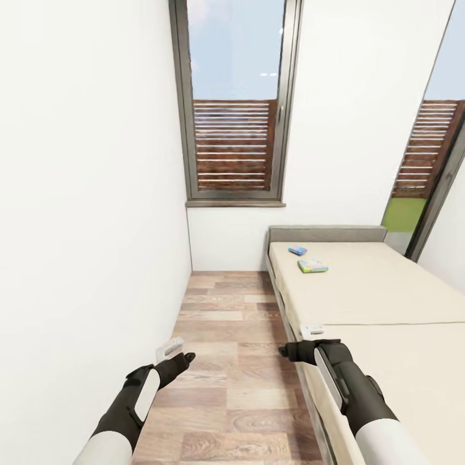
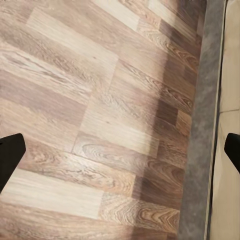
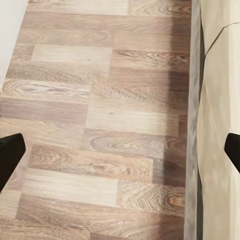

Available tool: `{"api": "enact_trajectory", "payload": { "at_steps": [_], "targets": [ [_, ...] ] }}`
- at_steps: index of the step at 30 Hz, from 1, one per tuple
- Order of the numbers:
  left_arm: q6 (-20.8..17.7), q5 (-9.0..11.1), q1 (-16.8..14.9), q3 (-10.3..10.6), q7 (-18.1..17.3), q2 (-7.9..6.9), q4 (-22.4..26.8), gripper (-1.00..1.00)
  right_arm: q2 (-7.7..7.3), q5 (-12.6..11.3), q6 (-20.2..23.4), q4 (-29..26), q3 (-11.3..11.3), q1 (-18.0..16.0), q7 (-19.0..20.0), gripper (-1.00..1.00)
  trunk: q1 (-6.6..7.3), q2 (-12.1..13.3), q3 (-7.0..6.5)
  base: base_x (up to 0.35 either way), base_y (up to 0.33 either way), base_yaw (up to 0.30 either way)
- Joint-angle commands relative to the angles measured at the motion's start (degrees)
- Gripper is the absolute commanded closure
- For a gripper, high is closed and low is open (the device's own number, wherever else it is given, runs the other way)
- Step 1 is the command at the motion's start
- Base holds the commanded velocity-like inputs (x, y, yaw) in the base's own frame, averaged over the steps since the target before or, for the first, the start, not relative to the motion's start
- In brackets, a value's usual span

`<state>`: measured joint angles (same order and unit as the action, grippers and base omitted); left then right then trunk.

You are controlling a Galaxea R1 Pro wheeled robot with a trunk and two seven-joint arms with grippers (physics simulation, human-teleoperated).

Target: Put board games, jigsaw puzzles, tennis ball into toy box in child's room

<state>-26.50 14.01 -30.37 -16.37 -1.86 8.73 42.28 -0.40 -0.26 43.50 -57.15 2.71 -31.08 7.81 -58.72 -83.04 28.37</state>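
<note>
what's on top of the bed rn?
Two board games lie on the bed near the headboard: a blue one and a green-edged one, apart. The under-bed space is hidden by the frame.

No text, label, brand, number or sign can be read anywhere. Two small printed boxes lie on the bed (image 1: 387, 290) near its headboard: a blue one (image 1: 297, 250) and, just beside it, a green-edged one (image 1: 312, 266) with a multicoloured face. Both show patches of colour, but they are too small and too far off in the head view for any lettering to be made out. The small white tags by each wrist in the head view carry no legible marking. The wrist views show bare wood-grain floor (image 2: 100, 115) without writing.
</note>
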Motion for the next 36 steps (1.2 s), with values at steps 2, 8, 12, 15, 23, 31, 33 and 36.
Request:
{"api": "enact_trajectory", "payload": {
  "at_steps": [2,8,12,15,23,31,33,36],
  "targets": [
    [-0.39,0.21,-0.04,-0.33,-0.20,0.10,0.08,-1.00,-0.06,0.00,0.30,-0.07,0.08,-0.04,0.10,-1.00,-0.01,-0.03,0.06,0.068,0.048,0.000],
    [-0.39,0.22,-0.04,-0.33,-0.18,0.13,0.14,-1.00,-0.05,0.00,0.29,-0.07,0.04,-0.04,0.10,-1.00,-0.01,-0.03,0.06,0.040,0.029,0.000],
    [-0.43,0.22,-0.04,-0.33,-0.17,0.13,0.18,-1.00,-0.05,0.00,0.28,-0.07,0.04,-0.04,0.10,-1.00,-0.01,-0.03,0.06,0.019,0.013,0.000],
    [-0.43,0.22,-0.04,-0.33,-0.17,0.14,0.21,-1.00,-0.04,0.00,0.29,-0.07,0.05,-0.04,0.10,-1.00,-0.01,-0.03,0.06,0.012,0.008,0.000],
    [-0.41,0.23,-0.02,-0.33,-0.16,0.14,0.24,-1.00,-0.09,0.00,0.28,-0.07,0.03,-0.04,0.09,-1.00,-0.01,-0.03,0.06,0.007,0.004,0.000],
    [-0.40,0.21,-0.03,-0.33,-0.16,0.14,0.25,-1.00,-0.12,0.00,0.30,-0.08,0.02,-0.04,0.10,-1.00,-0.01,-0.03,0.06,0.072,0.001,0.000],
    [-0.40,0.21,-0.04,-0.33,-0.16,0.13,0.25,-1.00,-0.12,0.00,0.31,-0.07,0.02,-0.04,0.10,-1.00,-0.01,-0.03,0.06,0.139,0.001,0.000],
    [-0.40,0.20,-0.04,-0.33,-0.16,0.10,0.25,-1.00,-0.12,0.00,0.31,-0.07,0.02,-0.04,0.10,-1.00,-0.01,-0.03,0.06,0.169,0.000,0.000]
  ]
}}
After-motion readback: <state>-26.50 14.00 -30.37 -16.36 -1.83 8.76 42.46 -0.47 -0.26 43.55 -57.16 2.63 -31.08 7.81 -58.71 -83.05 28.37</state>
